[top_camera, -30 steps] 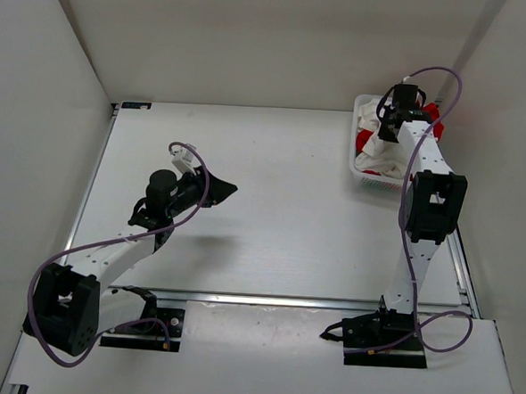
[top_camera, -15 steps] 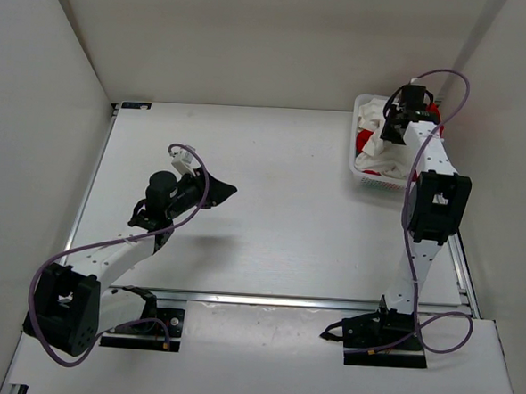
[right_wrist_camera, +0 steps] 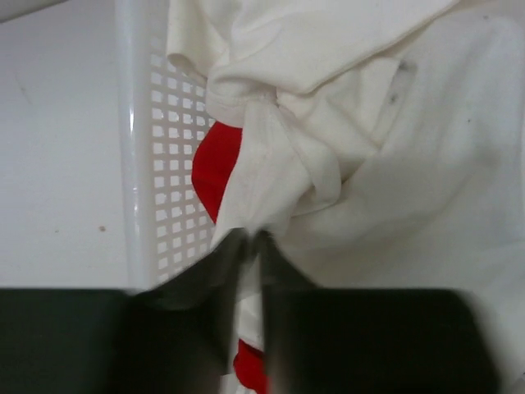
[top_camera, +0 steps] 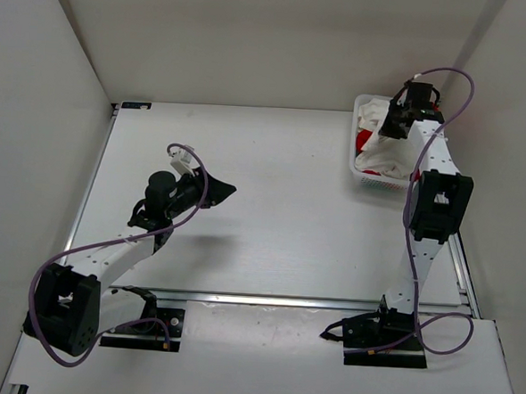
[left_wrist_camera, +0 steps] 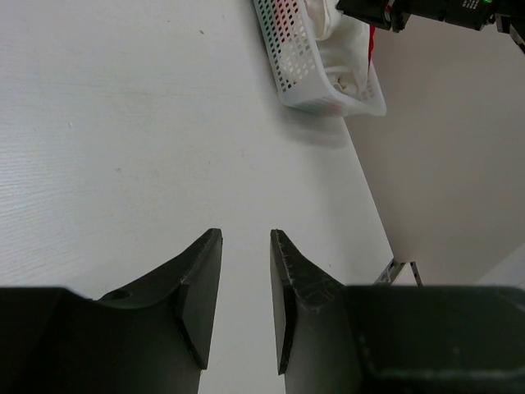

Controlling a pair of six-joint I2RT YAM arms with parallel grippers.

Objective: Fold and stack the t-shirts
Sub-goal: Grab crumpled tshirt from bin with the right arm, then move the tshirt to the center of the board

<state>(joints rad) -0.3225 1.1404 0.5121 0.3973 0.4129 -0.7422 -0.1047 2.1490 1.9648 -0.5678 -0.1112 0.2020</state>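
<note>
T-shirts: none folded yet, bundled in basket at far right of table. Step in hand, by the look of it: pulling the first one out. Right gripper down in the basket, blurred, jaws nearly together on a fold of white shirt. Left gripper over bare table, well apart from basket, jaws parted, holding nothing. Next, probably: lift clear of the rim without dragging red shirt along, then spread flat mid-table. White shirt crumpled, knotted-looking, lying over the red; only a patch of red showing. No green seen.
</note>
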